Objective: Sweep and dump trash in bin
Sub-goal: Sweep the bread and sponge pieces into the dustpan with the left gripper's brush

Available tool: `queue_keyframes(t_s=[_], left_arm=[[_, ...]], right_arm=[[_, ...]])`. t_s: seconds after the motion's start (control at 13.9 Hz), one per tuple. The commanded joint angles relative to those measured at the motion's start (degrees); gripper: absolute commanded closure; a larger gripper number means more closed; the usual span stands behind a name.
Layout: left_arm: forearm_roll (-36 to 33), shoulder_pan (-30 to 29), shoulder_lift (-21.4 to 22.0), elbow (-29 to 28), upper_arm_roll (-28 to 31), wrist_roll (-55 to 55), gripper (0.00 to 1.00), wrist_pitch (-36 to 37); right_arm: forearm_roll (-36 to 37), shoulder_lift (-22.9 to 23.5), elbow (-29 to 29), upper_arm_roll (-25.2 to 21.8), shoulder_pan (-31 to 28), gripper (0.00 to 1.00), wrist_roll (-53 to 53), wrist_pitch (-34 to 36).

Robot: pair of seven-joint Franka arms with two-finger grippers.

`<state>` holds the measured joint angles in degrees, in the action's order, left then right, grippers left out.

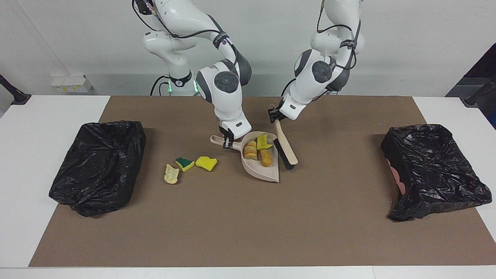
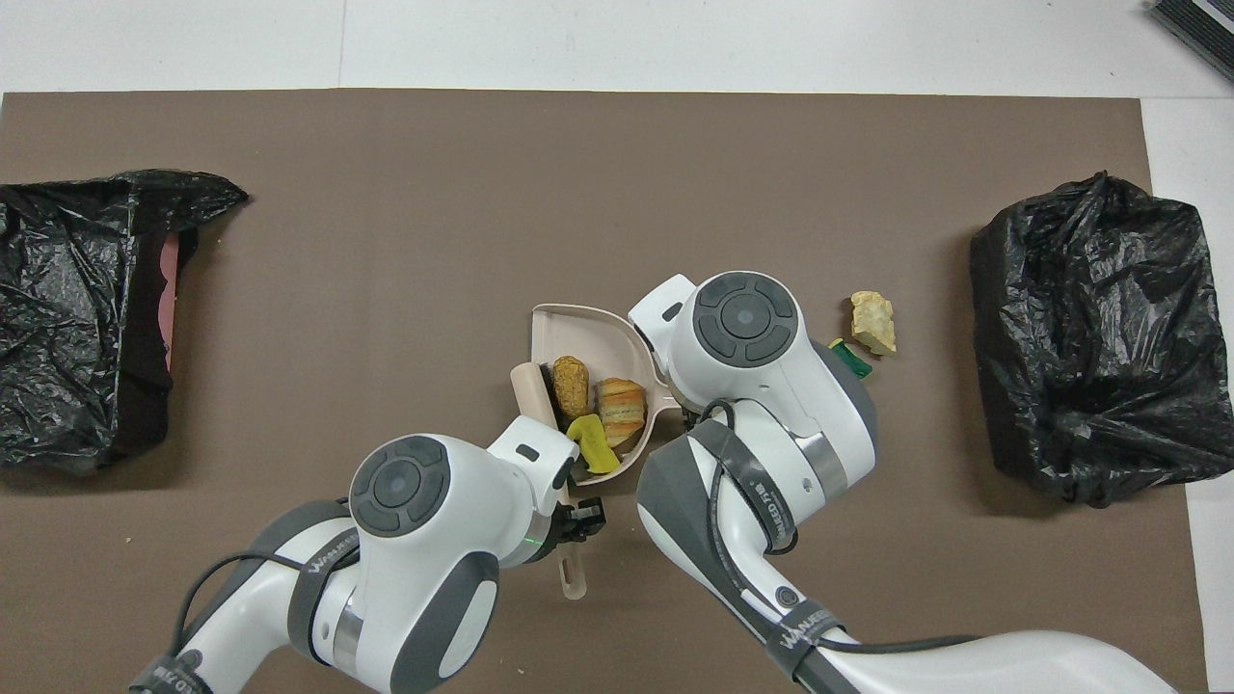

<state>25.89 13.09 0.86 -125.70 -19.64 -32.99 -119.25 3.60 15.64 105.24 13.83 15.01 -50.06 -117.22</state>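
My right gripper [image 1: 227,142] is shut on the handle of the beige dustpan [image 1: 264,173], which rests on the brown mat. In the pan lie three pieces of trash: a tan bread chunk [image 1: 251,150], a yellow sponge piece [image 1: 264,142] and an orange-brown chunk [image 1: 266,157]. My left gripper [image 1: 275,116] is shut on the handle of the beige brush [image 1: 286,152], whose black bristles stand at the pan's open edge. In the overhead view the brush head [image 2: 529,387] lies beside the dustpan [image 2: 569,328].
More trash lies on the mat toward the right arm's end: a yellow sponge [image 1: 206,163], a green-backed sponge [image 1: 184,163] and a cream chunk [image 1: 171,174]. Black-bag-lined bins stand at the right arm's end [image 1: 99,166] and the left arm's end [image 1: 434,166].
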Motion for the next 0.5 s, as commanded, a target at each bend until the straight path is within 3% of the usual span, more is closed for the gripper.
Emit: queue_keyframes(t_s=[0.0, 0.29, 0.43], left_arm=[[-2.5, 0.4, 1.2, 1.9, 1.0, 0.1, 1.0, 4.6], [-12.3, 0.5, 4.1, 2.1, 0.9, 1.4, 1.0, 8.4], [-16.7, 0.9, 5.0, 1.7, 0.7, 1.5, 1.0, 9.8]], right_arm=[[-0.5, -0.3, -1.4, 0.8, -2.4, 1.0, 0.3, -0.6], [-0.7, -1.7, -2.2, 0.8, -4.7, 1.0, -1.2, 1.4], [-3.3, -2.1, -5.0, 0.6, -6.6, 1.0, -4.5, 5.5]])
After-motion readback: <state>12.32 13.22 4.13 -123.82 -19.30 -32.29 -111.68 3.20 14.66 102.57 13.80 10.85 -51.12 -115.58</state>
